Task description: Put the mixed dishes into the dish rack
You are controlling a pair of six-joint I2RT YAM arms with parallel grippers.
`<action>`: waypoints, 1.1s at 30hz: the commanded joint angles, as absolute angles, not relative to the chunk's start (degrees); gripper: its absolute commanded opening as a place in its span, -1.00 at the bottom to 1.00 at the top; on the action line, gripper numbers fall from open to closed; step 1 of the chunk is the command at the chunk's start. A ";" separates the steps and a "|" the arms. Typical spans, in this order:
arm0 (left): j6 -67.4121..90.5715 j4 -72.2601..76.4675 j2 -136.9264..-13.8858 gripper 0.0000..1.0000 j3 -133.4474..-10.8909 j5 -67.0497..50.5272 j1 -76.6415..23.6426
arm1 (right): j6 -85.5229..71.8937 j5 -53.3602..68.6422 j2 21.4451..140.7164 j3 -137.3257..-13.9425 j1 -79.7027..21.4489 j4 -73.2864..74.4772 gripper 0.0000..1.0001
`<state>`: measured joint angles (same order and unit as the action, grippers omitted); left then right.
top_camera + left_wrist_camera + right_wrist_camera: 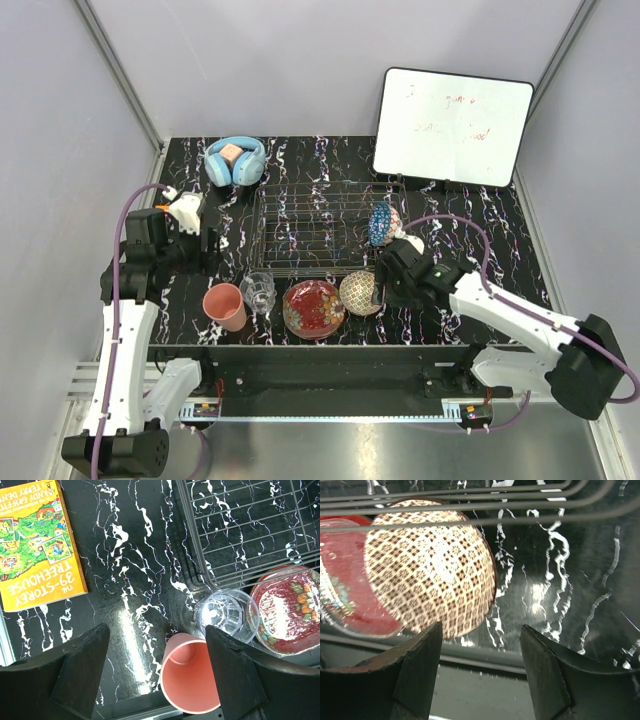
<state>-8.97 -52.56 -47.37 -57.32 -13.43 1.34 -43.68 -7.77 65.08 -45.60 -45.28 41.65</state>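
Left tool (156, 632) and right tool (481, 630) both wide open, holding nothing; four dishes sit on the desk (470, 250).
Along the near edge I see the cup (224, 305), tumbler (258, 291), plate (313, 308) and cream bowl (359, 293) in a row, just before the rack (310, 215). My left tool hangs above the cup, my right beside the cream bowl. The blue bowl (383, 224) stands on edge at the rack's right end.

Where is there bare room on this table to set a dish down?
The dish rack is bare left of the blue patterned bowl at its right end. Bare tabletop lies right of the rack, near the whiteboard. The front edge is crowded: pink cup, tumbler, red plate and cream bowl stand side by side.
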 commanded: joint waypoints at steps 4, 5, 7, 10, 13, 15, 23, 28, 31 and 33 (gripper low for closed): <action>-8.79 -50.36 -45.88 0.62 -58.98 -12.31 1.58 | -44.38 -9.58 68.47 -40.62 -45.53 30.06 0.37; -8.79 -50.45 -45.79 0.63 -58.89 -12.22 1.58 | -44.73 -10.10 68.90 -40.17 -45.53 29.36 0.35; -8.79 -50.54 -45.70 0.63 -58.89 -12.13 1.58 | -45.26 -10.46 69.78 -38.94 -45.61 27.95 0.23; -8.70 -50.54 -45.70 0.63 -58.89 -12.22 1.49 | -46.05 -10.99 70.92 -37.54 -45.53 26.46 0.04; -8.70 -50.45 -45.70 0.63 -58.71 -12.13 1.49 | -46.49 -11.60 71.45 -36.57 -45.61 25.49 -0.37; -8.70 -50.54 -45.44 0.63 -58.62 -11.95 1.58 | -46.67 -12.04 71.63 -36.30 -45.53 25.31 -0.64; -9.23 -50.45 -45.09 0.63 -58.18 -11.43 1.58 | -46.49 -14.41 68.74 -37.35 -45.53 28.98 -1.00; -9.49 -50.45 -45.09 0.62 -57.92 -11.25 1.58 | -44.83 -24.05 60.57 -44.28 -46.84 39.97 -1.00; -9.49 -50.54 -45.26 0.63 -57.57 -11.34 1.58 | -42.55 -29.59 57.05 -51.92 -48.07 49.27 -1.00; -9.41 -50.45 -45.53 0.63 -57.57 -11.51 1.49 | -41.05 -32.24 56.69 -58.49 -48.95 52.10 -1.00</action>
<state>-9.04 -52.64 -45.74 -57.30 -12.16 1.34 -44.01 -21.80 60.31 -45.54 -47.20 45.10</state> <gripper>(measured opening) 0.809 0.120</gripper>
